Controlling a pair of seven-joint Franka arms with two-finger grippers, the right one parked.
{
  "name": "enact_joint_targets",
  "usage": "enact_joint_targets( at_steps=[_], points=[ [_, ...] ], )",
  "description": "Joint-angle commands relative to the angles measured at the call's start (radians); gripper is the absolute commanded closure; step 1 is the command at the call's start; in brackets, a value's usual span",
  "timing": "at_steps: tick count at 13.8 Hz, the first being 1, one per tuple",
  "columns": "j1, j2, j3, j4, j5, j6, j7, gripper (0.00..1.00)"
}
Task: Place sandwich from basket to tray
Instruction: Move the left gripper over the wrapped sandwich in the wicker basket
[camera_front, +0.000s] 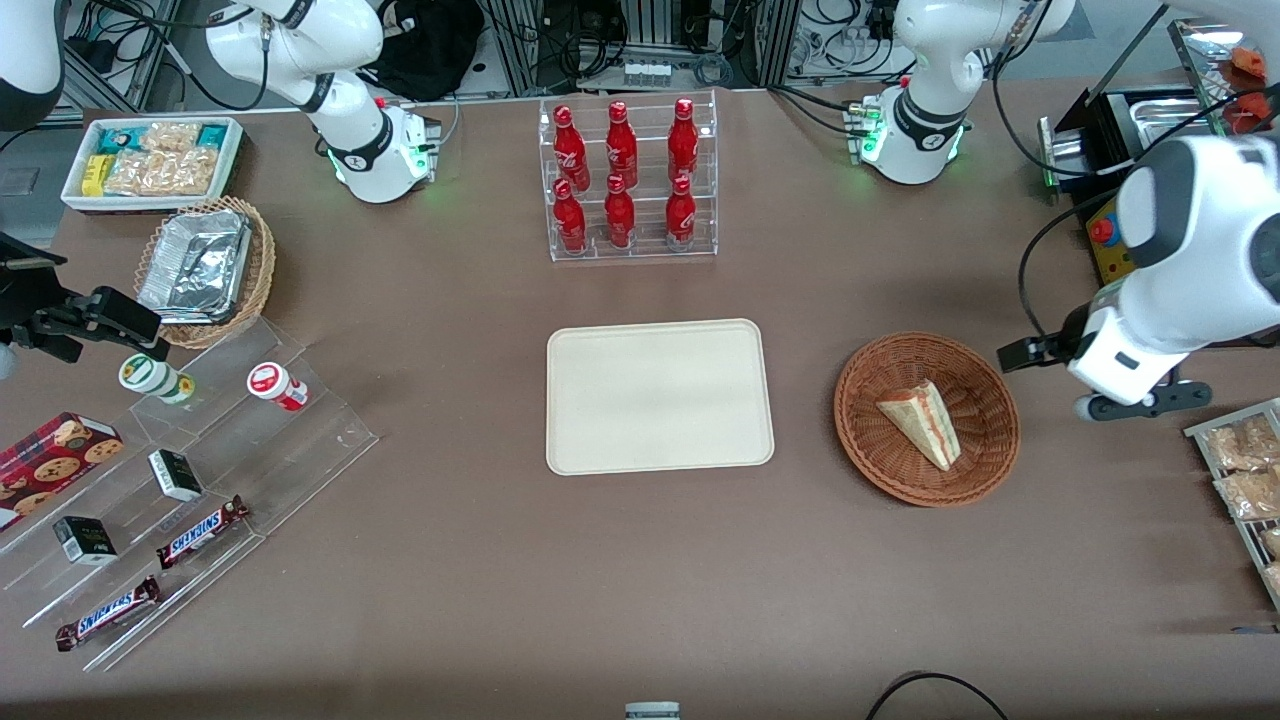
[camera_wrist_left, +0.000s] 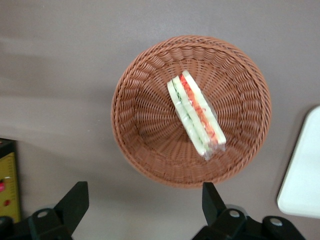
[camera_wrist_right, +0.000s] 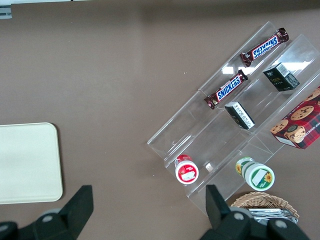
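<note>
- Left arm's end effector (camera_wrist_left: 145, 205): fingers spread wide, nothing between them, hovering above the worktop just outside the rim of the round reddish-brown wicker basket (camera_wrist_left: 191, 111), toward the working arm's end.
- Small triangular sandwich wedge of pale bread with red-orange and green filling (camera_wrist_left: 195, 114): lying in the basket, wrapped in clear film, cut edge up, long axis diagonal across the basket floor.
- Flat cream-beige rectangular tray with low rim (camera_front: 659, 396): bare, on the brown worktop (camera_front: 640, 560), beside the basket toward the parked arm's end, apart from it.
- Step in hand, by judgement: approach for the pick. Best done by centring over the wedge, turning the wrist so the fingers straddle the narrow bread faces rather than the long axis, descending clear of the rim, closing gently on soft bread.
- Risk: slippery film; fingertips catching the weave.
- Wrist view only: filling layers, film, spread fingers (camera_wrist_left: 74, 202).
- Front view only: whole tray, tapered wedge outline.
</note>
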Motion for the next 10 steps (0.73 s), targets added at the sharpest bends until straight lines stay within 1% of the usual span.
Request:
enact_joint_targets(
  at_steps=[1, 4, 6, 10],
  points=[
    [0.001, -0.026, -0.002, -0.093, -0.052, 0.097, -0.1, 0.0],
    [-0.002, -0.011, -0.002, -0.145, -0.109, 0.182, -0.269, 0.0],
    [-0.035, 0.003, -0.005, -0.167, -0.112, 0.236, -0.355, 0.0],
    [-0.071, 0.057, -0.005, -0.178, -0.111, 0.301, -0.449, 0.0]
  ],
)
